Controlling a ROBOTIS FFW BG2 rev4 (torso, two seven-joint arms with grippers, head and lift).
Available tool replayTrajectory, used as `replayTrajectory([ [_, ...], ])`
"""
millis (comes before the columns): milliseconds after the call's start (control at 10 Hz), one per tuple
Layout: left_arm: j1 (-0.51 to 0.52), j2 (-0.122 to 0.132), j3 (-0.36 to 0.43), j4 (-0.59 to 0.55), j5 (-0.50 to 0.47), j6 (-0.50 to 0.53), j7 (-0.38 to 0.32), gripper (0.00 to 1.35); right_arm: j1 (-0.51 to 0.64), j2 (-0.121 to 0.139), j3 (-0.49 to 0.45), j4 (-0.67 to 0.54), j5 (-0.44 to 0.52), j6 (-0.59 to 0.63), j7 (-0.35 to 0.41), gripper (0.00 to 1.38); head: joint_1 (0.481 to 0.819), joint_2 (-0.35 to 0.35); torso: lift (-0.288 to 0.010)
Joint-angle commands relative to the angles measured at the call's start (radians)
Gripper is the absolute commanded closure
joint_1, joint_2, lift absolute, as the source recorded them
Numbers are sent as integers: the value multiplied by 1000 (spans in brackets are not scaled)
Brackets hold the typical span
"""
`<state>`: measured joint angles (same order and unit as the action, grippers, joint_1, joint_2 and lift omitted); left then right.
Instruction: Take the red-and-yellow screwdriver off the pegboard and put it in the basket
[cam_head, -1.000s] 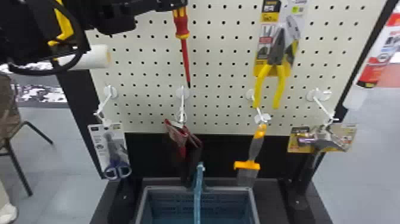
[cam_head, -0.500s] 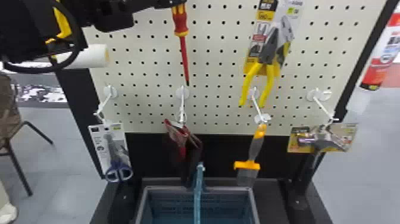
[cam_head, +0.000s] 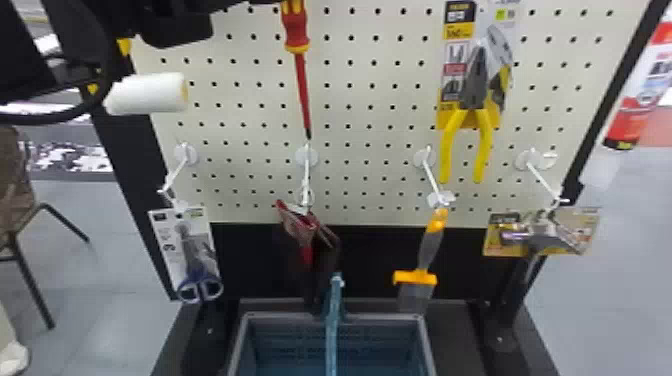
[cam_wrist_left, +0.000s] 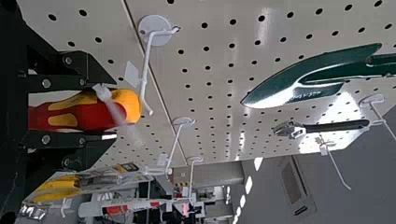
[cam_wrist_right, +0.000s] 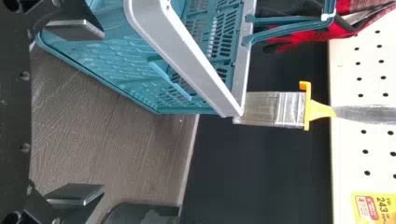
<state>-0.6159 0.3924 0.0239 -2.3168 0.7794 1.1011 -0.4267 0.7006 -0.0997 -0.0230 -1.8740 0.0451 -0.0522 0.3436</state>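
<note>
At the upper left of the head view is my left gripper (cam_head: 175, 22), its fingertips hidden. Beside it the red-and-yellow screwdriver (cam_head: 296, 30) hangs shaft down before the pegboard (cam_head: 360, 100). In the left wrist view my left gripper (cam_wrist_left: 100, 109) has one finger on each side of the screwdriver's handle (cam_wrist_left: 86, 114), shut on it; a blurred clear tag overlaps the handle. The basket (cam_head: 425, 340) stands low in front of the board. My right gripper (cam_wrist_right: 103, 112) is open with nothing between its fingers, beside the basket (cam_wrist_right: 196, 60) in the right wrist view.
Yellow-handled pliers (cam_head: 472, 90) hang right of the screwdriver. Below are scissors (cam_head: 200, 280), red-and-black gloves (cam_head: 305, 230), a brush (cam_head: 425, 250) and a hammer (cam_head: 535, 240). A white roller (cam_head: 147, 94) is near the left arm; a green trowel (cam_wrist_left: 308, 77) hangs higher.
The screwdriver has shifted up and slightly left with my left arm. The yellow pliers swung left and then back right. The scissors swayed a little.
</note>
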Motion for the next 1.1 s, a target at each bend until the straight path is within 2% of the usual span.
replayTrajectory([
  [0, 11, 0, 8, -9, 9, 2, 2, 1179, 0, -2, 0, 0, 1, 0, 0, 142, 549, 0, -100],
  [400, 88, -3, 62, -63, 44, 3, 25, 1179, 2, -2, 0, -2, 1, 0, 0, 142, 549, 0, -100],
  [900, 275, -78, 195, -141, 73, -6, 62, 1179, 4, 0, 0, -10, 6, 6, 0, 142, 549, 0, -100],
  [1000, 324, -99, 231, -161, 77, -10, 69, 1179, 4, 0, 0, -10, 7, 6, 0, 142, 549, 0, -100],
])
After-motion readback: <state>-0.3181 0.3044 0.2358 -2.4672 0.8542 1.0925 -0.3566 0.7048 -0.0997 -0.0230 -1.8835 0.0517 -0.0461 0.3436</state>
